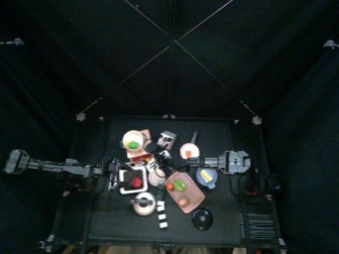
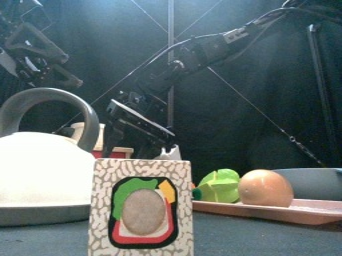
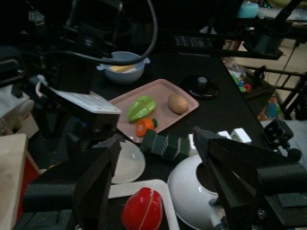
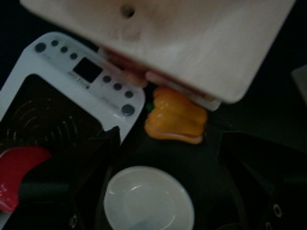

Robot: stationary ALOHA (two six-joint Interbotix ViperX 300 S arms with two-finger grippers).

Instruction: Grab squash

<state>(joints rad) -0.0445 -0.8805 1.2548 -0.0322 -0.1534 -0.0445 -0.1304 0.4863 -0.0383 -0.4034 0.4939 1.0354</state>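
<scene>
Black curtains close off a small, crowded table, and the squash is judged to be the lumpy orange-yellow piece seen in the right wrist view. It lies on the dark surface, wedged between a white panel with a row of buttons and the edge of a pale wooden board, with a white bowl just beside it. The right gripper is held above this cluster with its jaws spread to their widest and nothing between them. The left gripper is parked at the table's left side, jaws apart and likewise empty. Little free room is left around the squash, so a jaw could be set down on the board or the panel instead of beside the squash, and the grip would be blocked. The squash's rounded sides could also be squeezed out of closing jaws towards the bowl if it is approached off-centre. The orange items on the pink tray could be mistaken for it.
</scene>
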